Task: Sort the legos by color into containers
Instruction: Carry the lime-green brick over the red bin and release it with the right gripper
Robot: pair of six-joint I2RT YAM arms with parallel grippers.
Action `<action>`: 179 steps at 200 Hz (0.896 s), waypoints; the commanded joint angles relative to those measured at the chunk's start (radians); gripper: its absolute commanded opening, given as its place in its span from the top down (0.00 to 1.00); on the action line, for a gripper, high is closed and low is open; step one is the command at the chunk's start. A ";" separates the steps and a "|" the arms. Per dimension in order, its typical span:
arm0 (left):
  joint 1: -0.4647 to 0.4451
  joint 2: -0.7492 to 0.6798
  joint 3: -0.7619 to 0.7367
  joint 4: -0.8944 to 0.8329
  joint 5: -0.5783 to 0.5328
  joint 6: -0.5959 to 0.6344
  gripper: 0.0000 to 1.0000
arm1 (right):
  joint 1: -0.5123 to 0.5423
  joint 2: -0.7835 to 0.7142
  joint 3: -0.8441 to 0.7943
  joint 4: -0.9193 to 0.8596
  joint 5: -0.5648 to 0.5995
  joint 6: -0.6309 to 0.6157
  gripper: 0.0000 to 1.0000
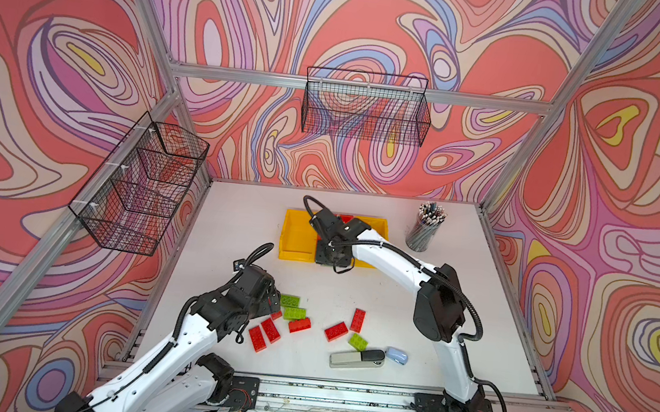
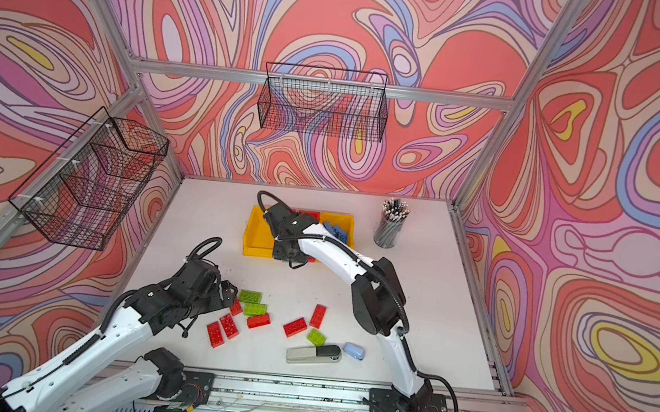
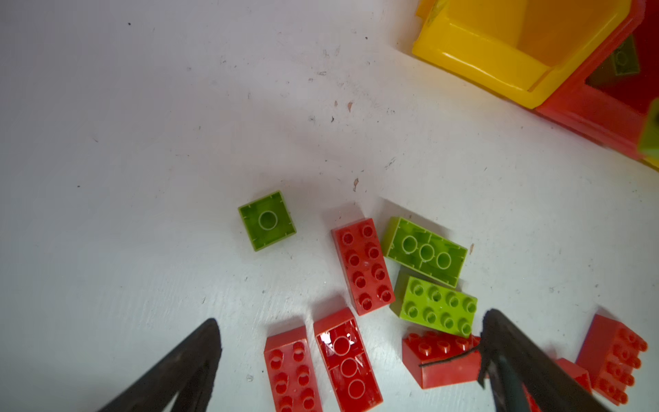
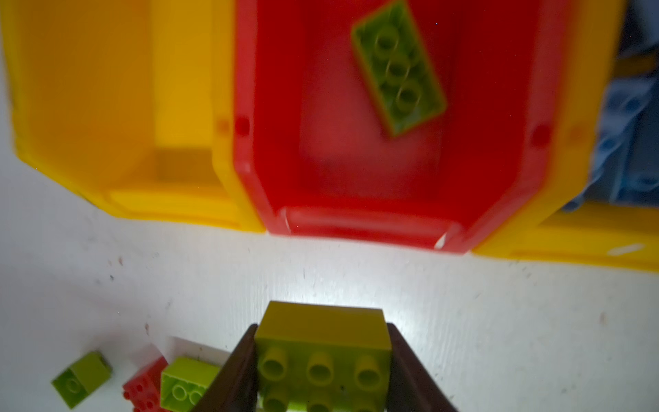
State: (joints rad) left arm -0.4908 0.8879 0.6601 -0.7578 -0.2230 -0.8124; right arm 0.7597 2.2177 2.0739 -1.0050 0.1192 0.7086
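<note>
Right gripper (image 4: pixel 321 330) clamped on a green brick (image 4: pixel 322 356) at the near side of the red bin (image 4: pixel 360 228), where a second green brick (image 4: pixel 397 67) already lies; left gripper (image 3: pixel 353 321) spread wide over loose red bricks (image 3: pixel 363 265). Blue bricks (image 2: pixel 336 230) sit in the right yellow bin (image 2: pixel 344 217), those reds and loose greens (image 1: pixel 294 313) left to sort: about halfway, I'd judge. Only the right wrist view shows that grip; both top views hide it.

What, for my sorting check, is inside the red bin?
A lime green brick lies underside-up in the red bin. The bin's far end is out of frame; from above, the right arm mostly covers it.
</note>
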 commanded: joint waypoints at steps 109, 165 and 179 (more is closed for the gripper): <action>0.003 0.401 0.225 0.137 0.041 0.050 0.08 | -0.176 0.244 0.318 -0.028 -0.099 -0.302 0.60; 0.003 0.411 0.225 0.133 0.065 0.079 0.07 | -0.175 0.228 0.327 -0.006 -0.130 -0.279 0.17; 0.004 0.424 0.231 0.111 0.078 0.086 0.07 | -0.175 0.211 0.331 -0.007 -0.125 -0.271 0.05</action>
State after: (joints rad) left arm -0.4908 1.2945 0.8707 -0.6159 -0.1665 -0.7506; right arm 0.5831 2.4374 2.3772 -1.0153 0.0048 0.4244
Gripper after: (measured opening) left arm 0.929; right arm 0.869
